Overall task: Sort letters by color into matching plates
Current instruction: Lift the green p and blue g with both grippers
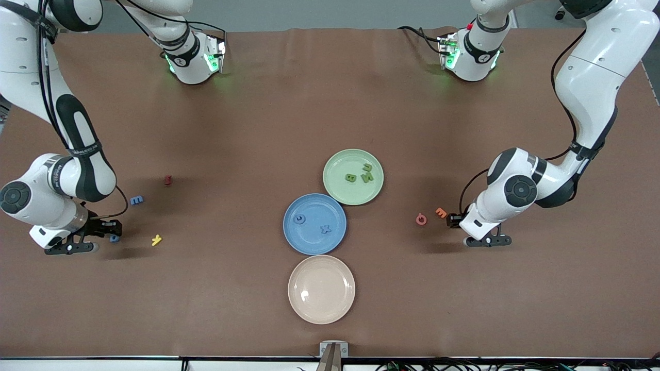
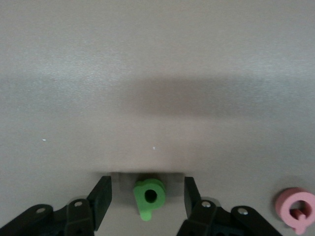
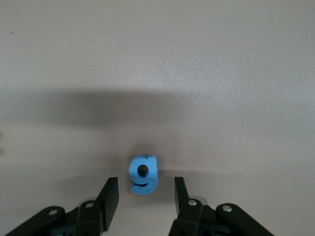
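My left gripper (image 2: 147, 189) is low over the table toward the left arm's end, open, with a green letter (image 2: 149, 195) lying between its fingers and a gap on each side. That letter is hidden under the left gripper (image 1: 472, 238) in the front view. My right gripper (image 3: 145, 186) is open and low at the right arm's end. A blue letter (image 3: 143, 174) lies just at its fingertips, untouched, and shows beside the right gripper (image 1: 98, 241) as the same blue letter (image 1: 114, 238). Another blue letter (image 1: 136, 200) lies farther back. The green plate (image 1: 337, 165) holds three green letters; the blue plate (image 1: 309, 242) holds two blue ones.
A cream plate (image 1: 321, 289) sits nearest the front camera, touching the blue plate. A pink letter (image 1: 421, 219) and an orange letter (image 1: 441, 212) lie close beside the left gripper. A yellow letter (image 1: 157, 239) and a dark red letter (image 1: 167, 180) lie near the right gripper.
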`<move>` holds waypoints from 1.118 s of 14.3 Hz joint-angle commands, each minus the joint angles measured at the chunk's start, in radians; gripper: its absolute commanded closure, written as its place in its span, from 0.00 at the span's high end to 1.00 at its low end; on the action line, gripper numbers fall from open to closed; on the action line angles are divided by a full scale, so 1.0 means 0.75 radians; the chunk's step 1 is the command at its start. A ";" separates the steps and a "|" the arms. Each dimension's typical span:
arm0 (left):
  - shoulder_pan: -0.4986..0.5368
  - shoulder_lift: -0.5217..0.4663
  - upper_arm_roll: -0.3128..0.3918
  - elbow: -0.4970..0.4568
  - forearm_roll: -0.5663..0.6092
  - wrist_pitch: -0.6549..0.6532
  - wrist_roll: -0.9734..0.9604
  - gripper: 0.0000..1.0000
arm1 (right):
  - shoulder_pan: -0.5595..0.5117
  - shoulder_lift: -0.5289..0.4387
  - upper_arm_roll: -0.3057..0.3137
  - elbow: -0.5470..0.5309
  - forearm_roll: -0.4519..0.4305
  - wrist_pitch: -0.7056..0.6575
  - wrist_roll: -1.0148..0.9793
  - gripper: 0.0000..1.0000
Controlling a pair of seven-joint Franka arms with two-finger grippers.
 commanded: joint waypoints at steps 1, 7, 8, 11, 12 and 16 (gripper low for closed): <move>-0.002 0.007 0.008 0.009 0.030 0.005 0.006 0.59 | -0.039 0.045 0.032 0.050 -0.007 0.006 -0.030 0.55; -0.002 0.005 0.008 0.003 0.030 -0.007 0.002 0.49 | -0.028 0.053 0.034 0.052 0.085 0.011 -0.034 0.55; -0.007 0.005 0.008 0.001 0.030 -0.009 0.000 0.48 | -0.028 0.057 0.034 0.052 0.085 0.011 -0.036 0.55; -0.011 0.005 0.008 -0.009 0.030 -0.013 0.000 0.45 | -0.037 0.069 0.032 0.075 0.085 0.011 -0.097 0.55; -0.011 0.005 0.008 -0.009 0.030 -0.013 0.000 0.44 | -0.039 0.073 0.034 0.079 0.087 0.011 -0.107 0.55; -0.013 0.003 0.008 -0.007 0.028 -0.013 -0.002 0.28 | -0.039 0.075 0.032 0.081 0.089 0.011 -0.108 0.36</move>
